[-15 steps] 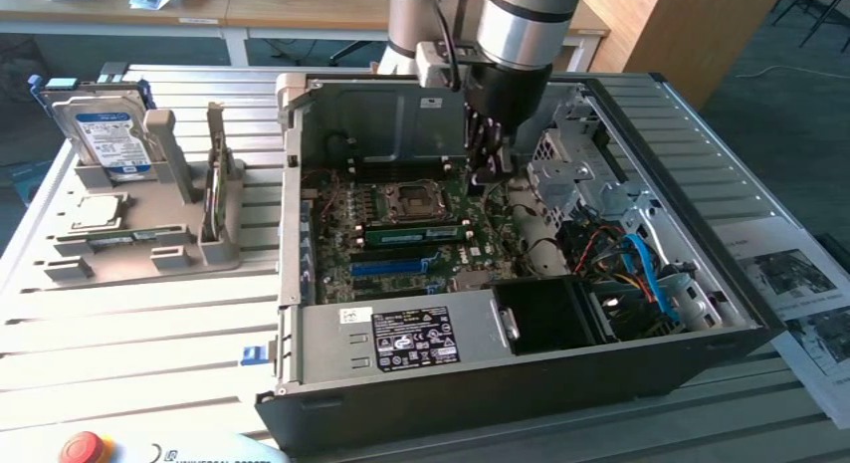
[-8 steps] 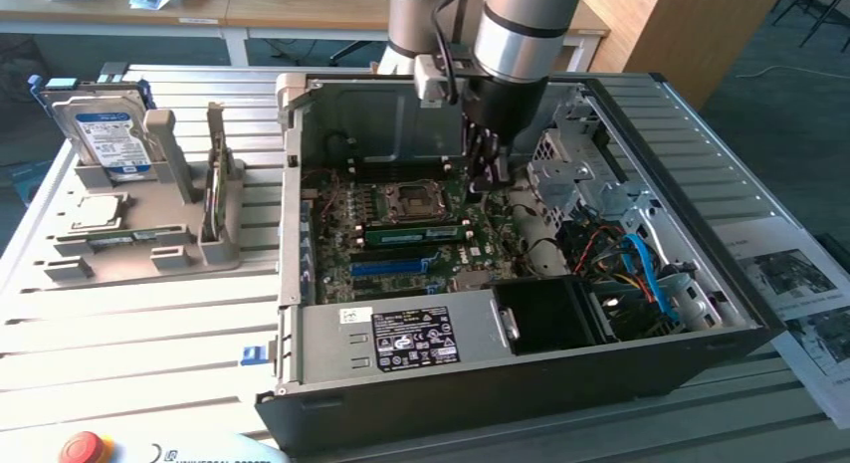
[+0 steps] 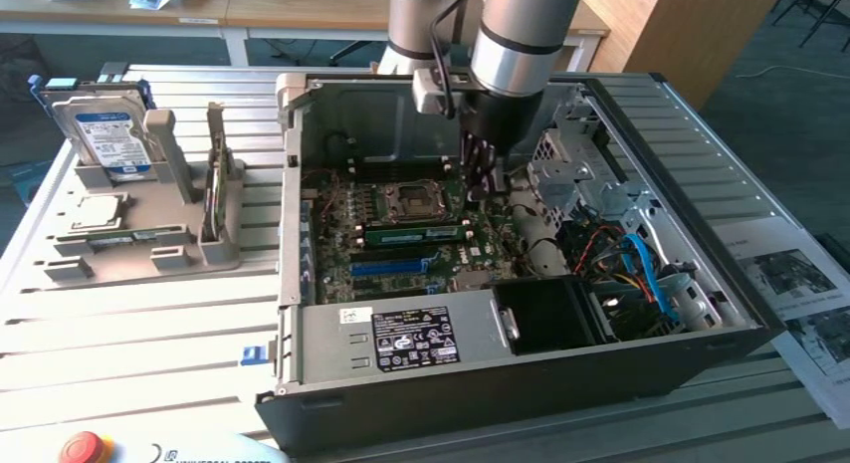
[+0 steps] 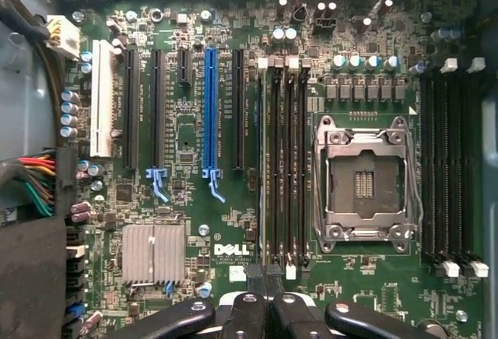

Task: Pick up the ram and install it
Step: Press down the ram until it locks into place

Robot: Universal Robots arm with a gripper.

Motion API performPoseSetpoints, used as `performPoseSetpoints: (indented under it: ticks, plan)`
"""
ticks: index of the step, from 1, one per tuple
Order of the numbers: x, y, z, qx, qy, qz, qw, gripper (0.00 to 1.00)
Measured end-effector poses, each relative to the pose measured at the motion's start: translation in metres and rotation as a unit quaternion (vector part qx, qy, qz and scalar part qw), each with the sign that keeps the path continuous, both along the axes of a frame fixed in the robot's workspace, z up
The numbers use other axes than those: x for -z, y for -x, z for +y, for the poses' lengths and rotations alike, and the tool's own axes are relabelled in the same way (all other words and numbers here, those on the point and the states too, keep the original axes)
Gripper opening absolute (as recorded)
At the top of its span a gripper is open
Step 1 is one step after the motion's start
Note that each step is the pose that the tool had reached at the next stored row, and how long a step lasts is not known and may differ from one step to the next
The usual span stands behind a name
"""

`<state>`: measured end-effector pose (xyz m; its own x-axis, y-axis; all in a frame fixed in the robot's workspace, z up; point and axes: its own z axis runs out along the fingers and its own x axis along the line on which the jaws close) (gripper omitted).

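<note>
Jaws closed; gripper (image 4: 264, 283) at one end of ram (image 3: 412, 234), seated edge-up on motherboard (image 4: 187, 141).

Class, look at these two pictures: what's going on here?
A robot arm's gripper, shut, reaches into an open computer case, low over the motherboard. The ram, a green stick, lies along the memory slots beside the empty processor socket, the gripper near one end. Whether it is fully seated cannot be told.

The ram (image 3: 412, 234), a long thin green stick, stands on edge in a slot just beside the socket (image 3: 405, 199), running parallel to the socket's side, level and seated along its length.
</note>
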<state>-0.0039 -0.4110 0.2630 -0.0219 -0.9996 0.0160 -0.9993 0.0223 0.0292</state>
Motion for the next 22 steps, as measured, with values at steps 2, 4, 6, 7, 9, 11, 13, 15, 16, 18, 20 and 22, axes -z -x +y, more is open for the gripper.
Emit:
performPoseSetpoints:
  ticks: [2, 4, 6, 7, 9, 11, 13, 15, 16, 18, 20, 22]
  plan:
    - [0.0031, 0.0, 0.0, 0.0, 0.0, -0.0001, 1.0, 0.1]
    - [0.0031, 0.0, 0.0, 0.0, 0.0, -0.0001, 1.0, 0.1]
    - [0.0031, 0.0, 0.0, 0.0, 0.0001, 0.0, 1.0, 0.1]
    - [0.0032, -0.002, 0.0, 0.0, 0.0001, 0.0005, 1.0, 0.1]
    - [0.0032, -0.005, 0.0, 0.0, 0.0, 0.002, 1.0, 0.1]
    - [0.0032, -0.006, 0.0, 0.0, 0.0, 0.002, 1.0, 0.1]
    - [0.0039, -0.006, 0.0, 0.0, -0.0001, 0.002, 1.0, 0.1]
    - [0.0072, -0.006, 0.0, 0.0, -0.0001, 0.0016, 1.0, 0.1]
    - [0.0091, -0.006, 0.0, 0.0, -0.0001, 0.0013, 1.0, 0.1]
    - [0.0127, -0.006, 0.0, 0.0, 0.0, 0.0008, 1.0, 0.1]
    - [0.0163, -0.006, 0.0, 0.0, 0.0, 0.0003, 1.0, 0.1]
    - [0.0185, -0.006, -0.0001, 0.0, 0.0, 0.0, 1.0, 0.1]
